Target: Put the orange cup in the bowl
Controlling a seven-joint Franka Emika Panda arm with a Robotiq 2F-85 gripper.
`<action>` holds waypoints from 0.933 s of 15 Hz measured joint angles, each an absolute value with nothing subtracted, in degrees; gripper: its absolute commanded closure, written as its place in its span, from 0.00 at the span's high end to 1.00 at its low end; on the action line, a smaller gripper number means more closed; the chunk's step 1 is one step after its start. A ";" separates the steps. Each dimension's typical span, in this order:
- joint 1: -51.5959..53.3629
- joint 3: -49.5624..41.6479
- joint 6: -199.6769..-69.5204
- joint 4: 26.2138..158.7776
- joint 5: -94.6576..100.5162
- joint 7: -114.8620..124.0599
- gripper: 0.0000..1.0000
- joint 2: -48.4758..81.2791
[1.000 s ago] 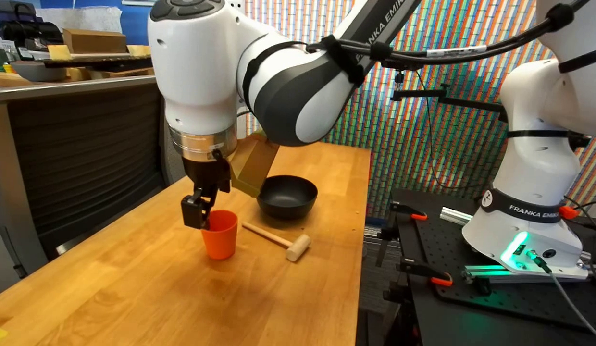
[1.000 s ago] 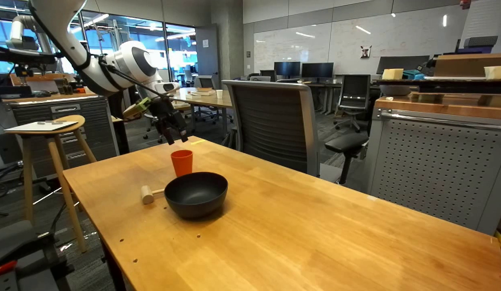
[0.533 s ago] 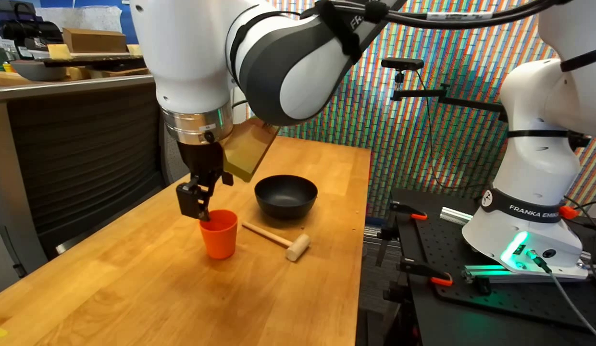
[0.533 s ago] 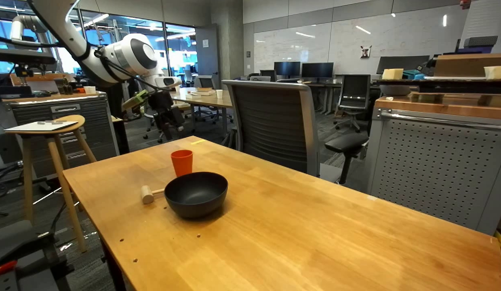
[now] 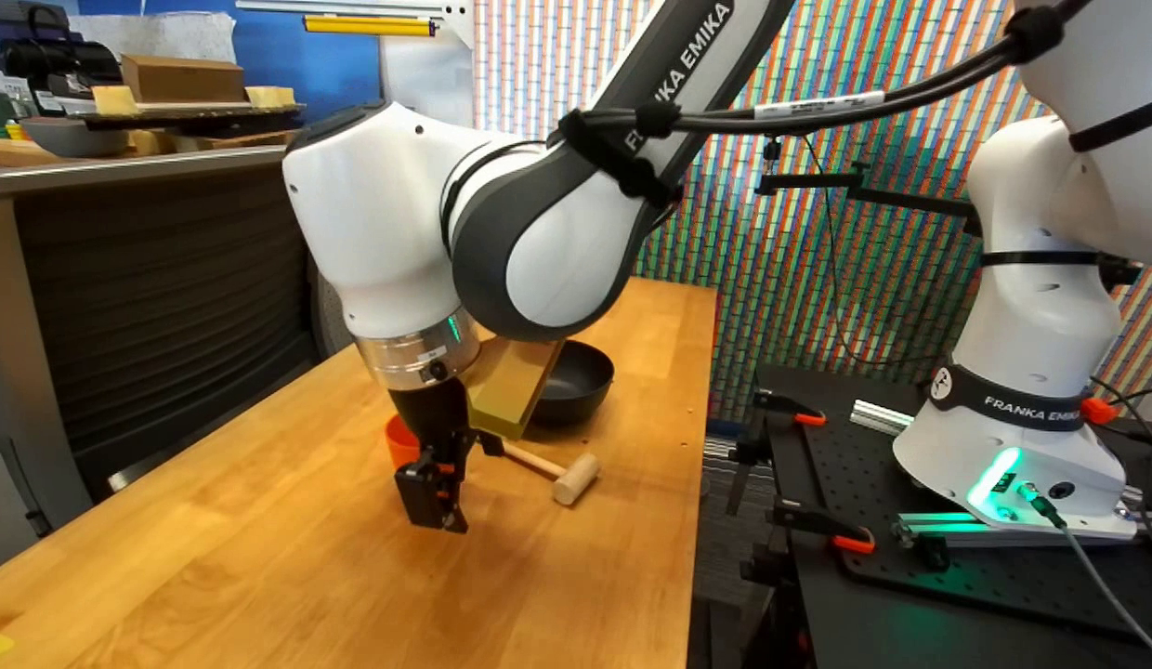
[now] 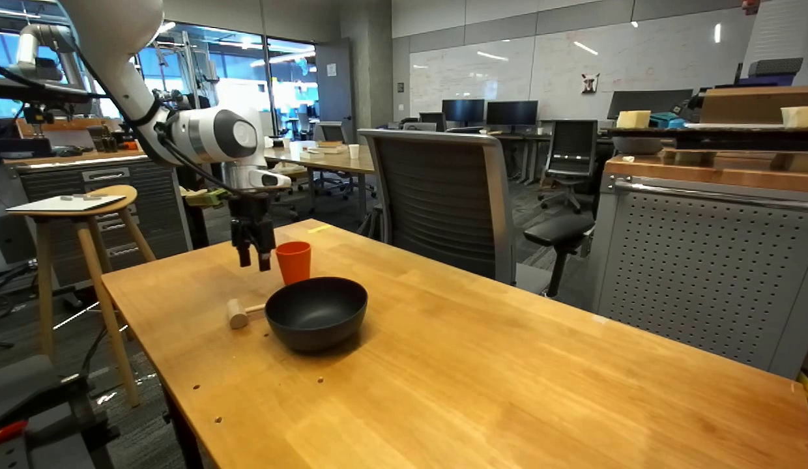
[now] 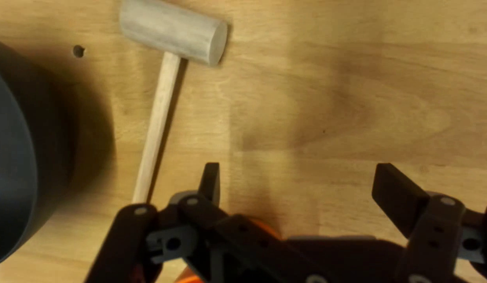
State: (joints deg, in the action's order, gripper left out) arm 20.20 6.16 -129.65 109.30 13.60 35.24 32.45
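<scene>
The orange cup [image 6: 294, 262] stands upright on the table, just behind the bowl in an exterior view. It is partly hidden behind my gripper in an exterior view [image 5: 401, 442], and only slivers of its rim show under the jaws in the wrist view [image 7: 189, 278]. The black bowl [image 6: 317, 319] sits on the table; it shows at the left edge of the wrist view [image 7: 11, 157] and is partly covered by the arm in an exterior view [image 5: 581, 381]. My gripper [image 7: 296, 173] is open and empty, pointing down beside the cup [image 6: 255, 264], above the table [image 5: 446, 513].
A pale wooden mallet [image 7: 173, 31] lies on the table [image 6: 482, 365] beside the cup and bowl; it also shows in both exterior views [image 5: 576, 478] [image 6: 237, 314]. An office chair [image 6: 436, 202] stands against the table's long edge.
My gripper has come down and swung from above the cup to beside it, now pointing more straight down. It has stayed open. The cup, bowl and mallet have not moved.
</scene>
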 measured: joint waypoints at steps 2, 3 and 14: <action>20.59 6.22 -129.73 109.12 12.78 34.54 1.00 33.78; 20.74 6.22 -129.73 109.08 12.68 34.44 1.00 34.21; 22.25 5.32 -130.33 113.04 15.06 34.10 1.00 17.58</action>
State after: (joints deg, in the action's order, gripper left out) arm 22.25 5.32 -130.33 113.04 15.06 34.10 17.58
